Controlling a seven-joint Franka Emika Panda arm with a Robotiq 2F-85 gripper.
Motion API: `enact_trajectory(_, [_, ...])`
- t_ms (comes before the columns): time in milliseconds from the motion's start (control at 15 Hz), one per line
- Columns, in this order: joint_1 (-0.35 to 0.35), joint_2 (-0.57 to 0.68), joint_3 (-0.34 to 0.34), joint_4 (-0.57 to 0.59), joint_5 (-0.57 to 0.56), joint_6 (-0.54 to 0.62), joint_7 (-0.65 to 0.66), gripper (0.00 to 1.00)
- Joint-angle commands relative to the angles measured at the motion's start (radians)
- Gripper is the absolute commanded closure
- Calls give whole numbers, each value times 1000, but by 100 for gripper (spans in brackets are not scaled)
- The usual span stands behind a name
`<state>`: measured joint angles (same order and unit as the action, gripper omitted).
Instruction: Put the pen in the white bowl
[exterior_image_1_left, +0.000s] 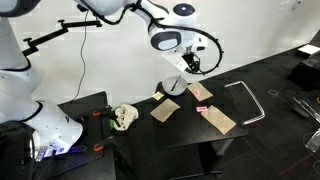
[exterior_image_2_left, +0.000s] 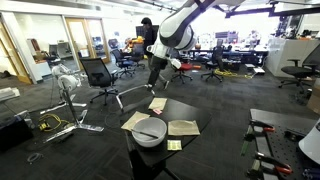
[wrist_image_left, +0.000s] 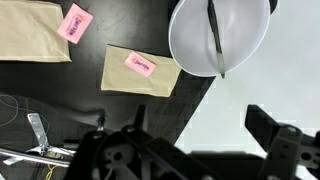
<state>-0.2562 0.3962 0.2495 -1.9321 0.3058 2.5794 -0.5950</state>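
The white bowl (wrist_image_left: 220, 38) stands at the table's edge, and the dark pen (wrist_image_left: 215, 35) lies inside it, leaning against the wall. The bowl also shows in both exterior views (exterior_image_2_left: 150, 132) (exterior_image_1_left: 172, 86), with the pen across it (exterior_image_2_left: 148, 129). My gripper (wrist_image_left: 200, 130) is open and empty, its two dark fingers spread apart. It hangs well above the table, raised over the bowl's side (exterior_image_1_left: 190, 62) (exterior_image_2_left: 156, 68).
Brown paper pieces (wrist_image_left: 142, 72) (wrist_image_left: 35, 32) with pink sweetener packets (wrist_image_left: 73, 22) lie flat on the black table (exterior_image_1_left: 260, 80) beside the bowl. A crumpled white object (exterior_image_1_left: 123, 117) and a bent metal bar (exterior_image_1_left: 246, 100) lie further off. Office chairs (exterior_image_2_left: 98, 75) stand beyond.
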Motion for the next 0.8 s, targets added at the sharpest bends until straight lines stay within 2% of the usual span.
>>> enact_trajectory(0, [-12, -105, -13, -99, 80, -19, -50, 0])
enact_trajectory(133, [0, -123, -36, -116, 88, -44, -41, 0])
enact_trajectory(200, [24, -74, -48, -67, 69, -18, -21, 0])
enact_trajectory(267, [27, -78, -54, -72, 69, -19, -21, 0])
enact_trajectory(733, [37, -72, -62, -71, 67, -19, -19, 0])
